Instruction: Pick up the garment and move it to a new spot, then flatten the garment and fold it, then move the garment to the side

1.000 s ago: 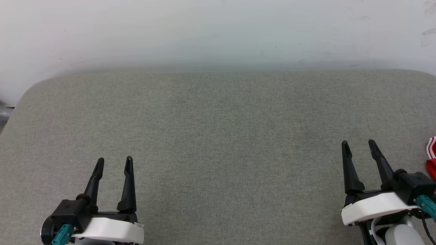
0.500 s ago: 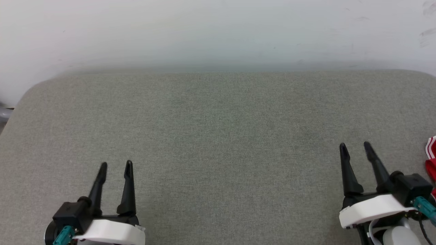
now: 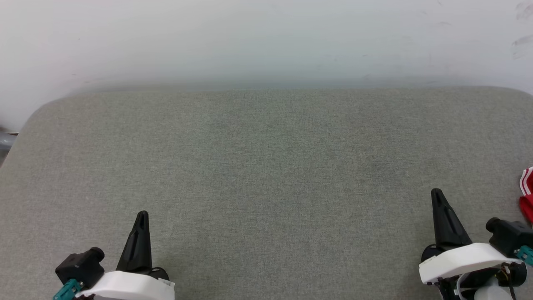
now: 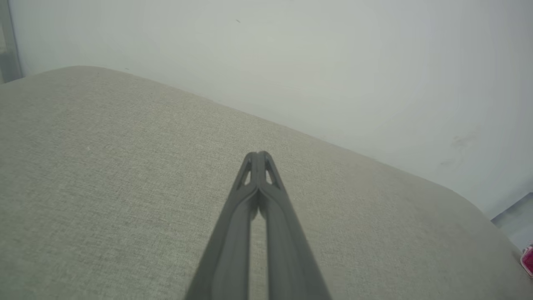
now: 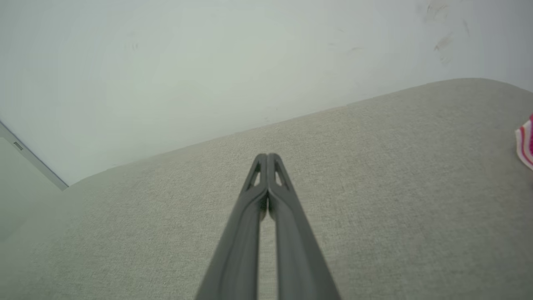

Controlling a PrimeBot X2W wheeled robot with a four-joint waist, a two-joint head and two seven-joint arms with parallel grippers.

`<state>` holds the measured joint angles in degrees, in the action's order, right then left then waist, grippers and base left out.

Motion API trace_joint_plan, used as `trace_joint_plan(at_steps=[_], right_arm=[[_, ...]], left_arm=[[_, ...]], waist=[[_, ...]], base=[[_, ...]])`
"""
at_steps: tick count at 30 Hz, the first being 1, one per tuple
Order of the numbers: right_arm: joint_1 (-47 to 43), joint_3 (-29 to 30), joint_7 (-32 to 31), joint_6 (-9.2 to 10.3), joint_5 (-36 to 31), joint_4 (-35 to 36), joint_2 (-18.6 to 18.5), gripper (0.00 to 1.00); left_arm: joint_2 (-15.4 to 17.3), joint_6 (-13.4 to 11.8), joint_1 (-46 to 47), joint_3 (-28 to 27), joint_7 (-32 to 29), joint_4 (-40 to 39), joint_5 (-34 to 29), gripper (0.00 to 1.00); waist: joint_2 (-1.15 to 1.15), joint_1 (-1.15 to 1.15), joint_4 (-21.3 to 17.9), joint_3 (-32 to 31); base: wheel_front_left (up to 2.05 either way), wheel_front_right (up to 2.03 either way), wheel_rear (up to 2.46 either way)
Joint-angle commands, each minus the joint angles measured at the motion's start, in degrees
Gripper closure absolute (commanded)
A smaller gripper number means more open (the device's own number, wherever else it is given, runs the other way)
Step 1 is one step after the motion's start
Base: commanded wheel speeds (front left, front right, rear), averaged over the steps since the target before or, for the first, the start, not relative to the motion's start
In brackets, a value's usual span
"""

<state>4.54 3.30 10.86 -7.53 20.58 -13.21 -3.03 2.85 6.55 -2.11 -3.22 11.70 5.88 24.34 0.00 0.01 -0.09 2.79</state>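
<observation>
Grey fabric covers the desk, with the left gripper and right gripper closed and empty at its near side, and the garment lies at the right edge, cropped, its long axis untellable.

Seemingly a lab: grey fabric table, white wall.
</observation>
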Motion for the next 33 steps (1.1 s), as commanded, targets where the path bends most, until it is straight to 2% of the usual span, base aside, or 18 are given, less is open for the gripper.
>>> trace_joint_plan(at_steps=[1,33], right_arm=[[0.98,0.26,-0.34,0.01,2.13,0.83,0.02,1.0],[1.42,1.42,-7.15,0.02,30.11,0.31,0.08,1.0]], left_arm=[[0.06,0.15,1.39,-0.31,-0.37,-0.56,1.83,1.0],[0.05,0.51,4.46,-1.58,-7.57,2.87,28.36,1.0]], waist=[[0.0,0.0,0.0,-0.02],[0.0,0.0,0.03,-0.76]], base=[[0.0,0.0,0.0],[0.0,0.0,0.0]])
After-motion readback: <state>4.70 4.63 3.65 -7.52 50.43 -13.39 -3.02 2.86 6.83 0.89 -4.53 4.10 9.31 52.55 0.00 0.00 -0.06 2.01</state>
